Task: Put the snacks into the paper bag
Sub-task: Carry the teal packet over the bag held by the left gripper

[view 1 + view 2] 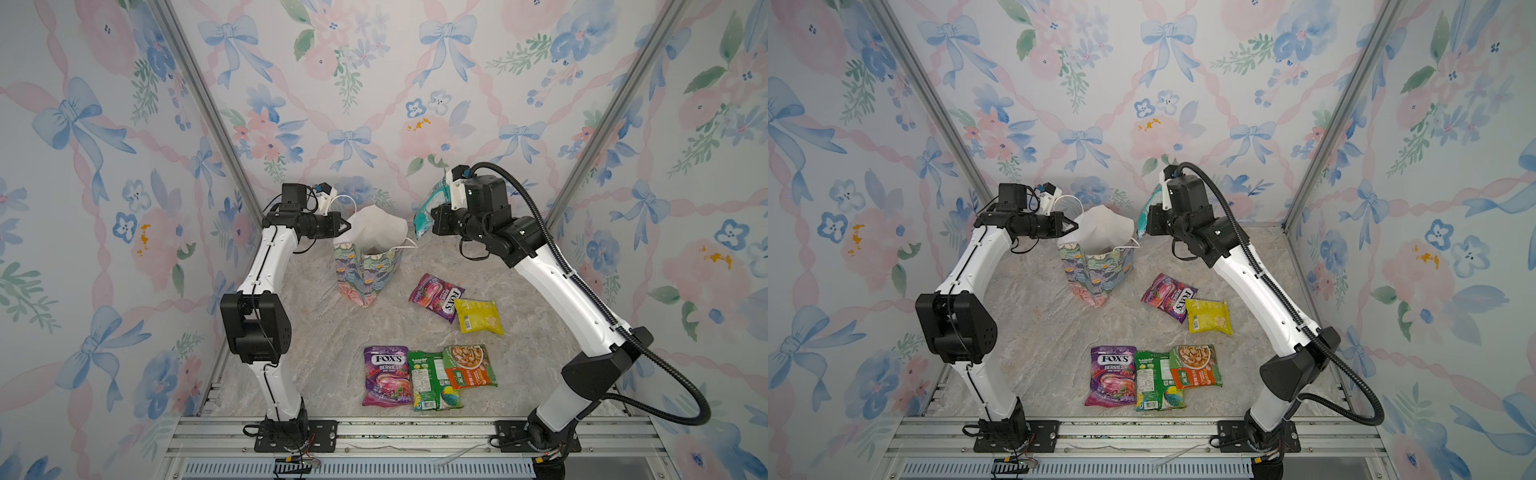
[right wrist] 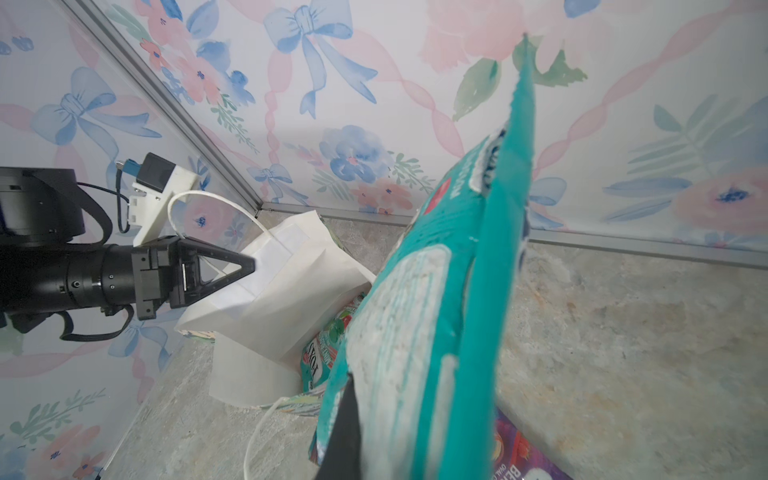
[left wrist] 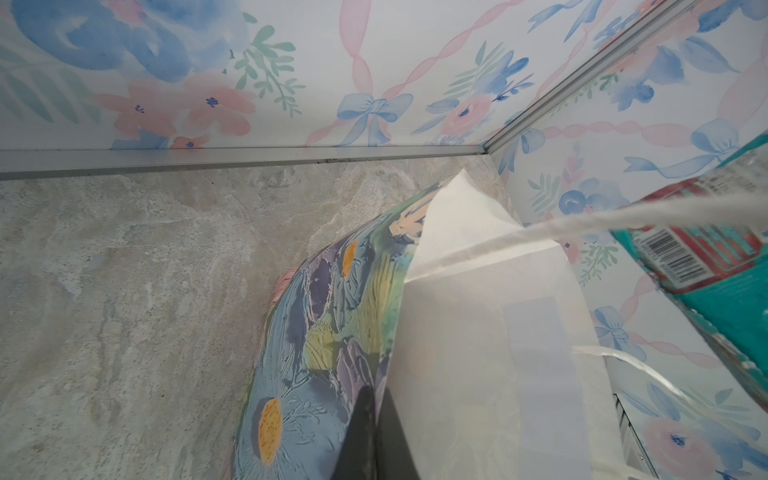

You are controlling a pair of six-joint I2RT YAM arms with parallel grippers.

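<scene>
Five flat glossy snack packets lie on the marble-look tabletop: three side by side near its front edge, two touching mid-right. Floral paper gift bag stands upright near the far edge, its white rim pinched by the left gripper. Right gripper is clamped on a teal foil packet, held up just beside the bag mouth.

The left gripper is closed tight on the edge of the paper bag. One dark finger is on the painted flower side, and one shows as a shadow through the white inside. A white cord handle looks blurry close to the camera. Past the bag hangs a teal packet with a barcode on it. The bag stands on a gray stone table near a wall with bows and flowers.
</scene>
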